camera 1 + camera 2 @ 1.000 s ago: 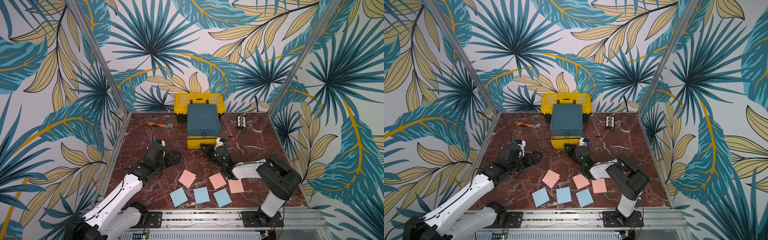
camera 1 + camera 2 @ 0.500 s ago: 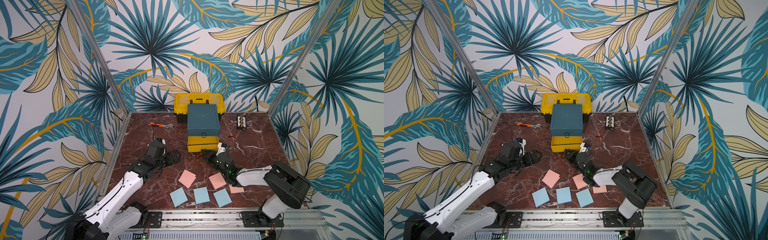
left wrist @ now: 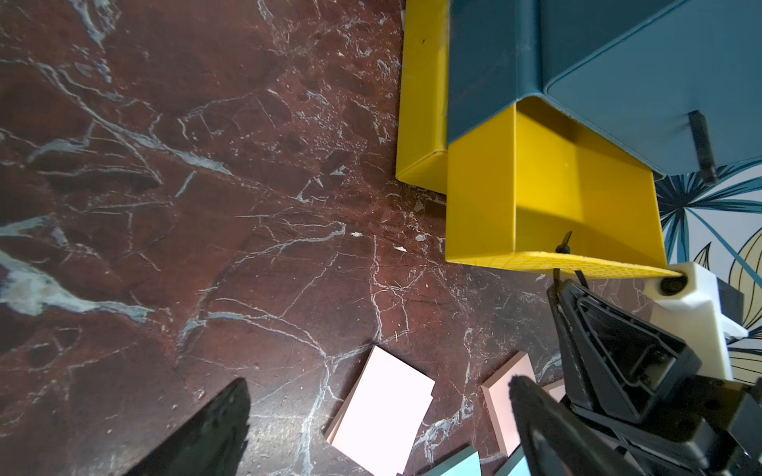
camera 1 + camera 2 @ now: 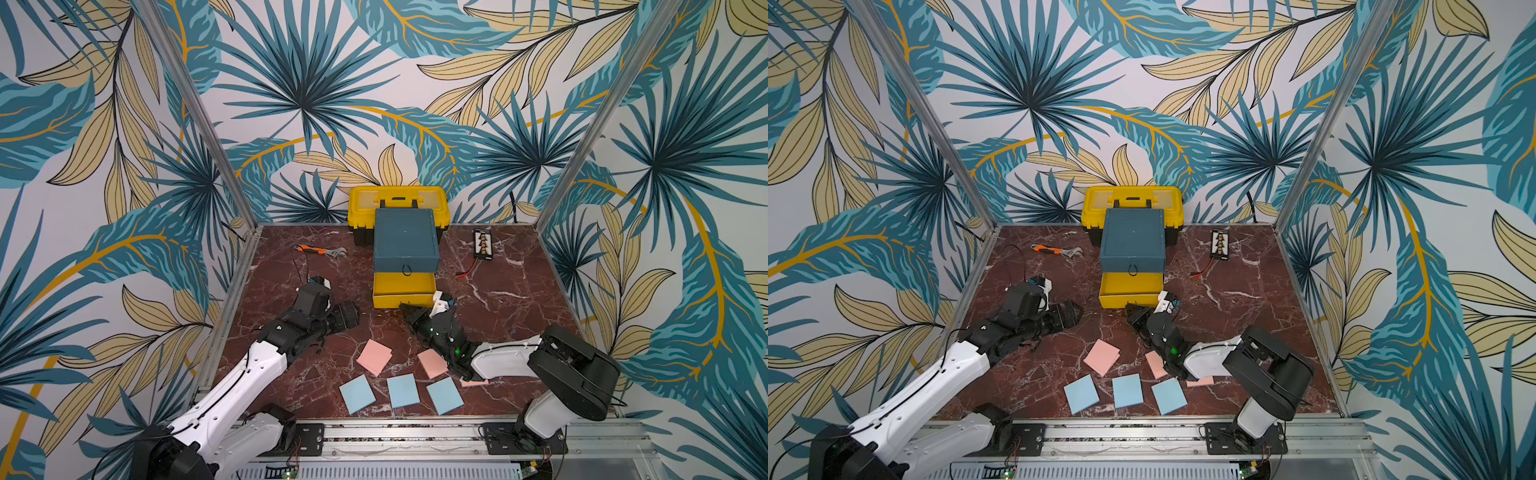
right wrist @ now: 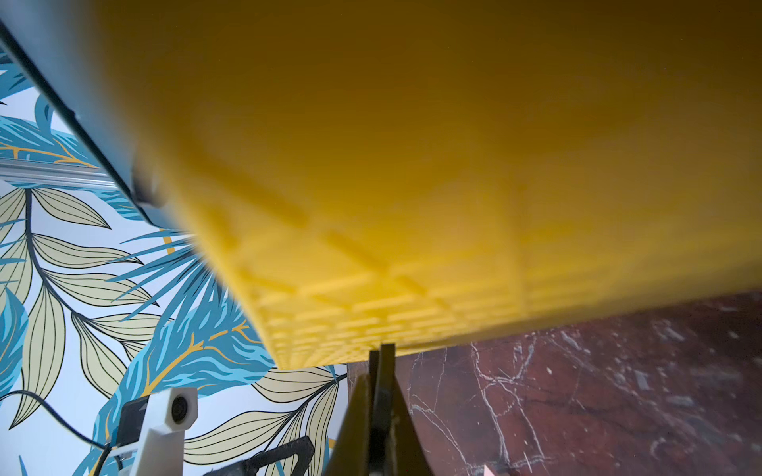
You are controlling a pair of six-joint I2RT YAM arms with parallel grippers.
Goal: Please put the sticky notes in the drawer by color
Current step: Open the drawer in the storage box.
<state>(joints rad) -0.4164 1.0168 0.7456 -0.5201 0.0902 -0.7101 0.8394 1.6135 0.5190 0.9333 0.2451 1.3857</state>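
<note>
Right claw point(image 4: 406, 308) pinched together at edge of open yellow drawer point(image 4: 399, 286); left claw point(image 4: 350, 313) apart.

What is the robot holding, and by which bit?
The right gripper is shut on the black cord pull at the front of the open yellow drawer. The left gripper is open and holds nothing.

One pink note point(image 4: 473, 382) is mostly hidden under the right arm point(image 4: 505, 359); only an edge shows. The arm also covers a corner of another pink note point(image 4: 430, 361). The toolbox point(image 4: 361, 203) is half hidden behind the drawer point(image 4: 405, 243). In the right wrist view the drawer front point(image 5: 412, 185) is close and blurry. In the left wrist view the blue notes point(image 3: 455, 465) are cut off by the edge.
</note>
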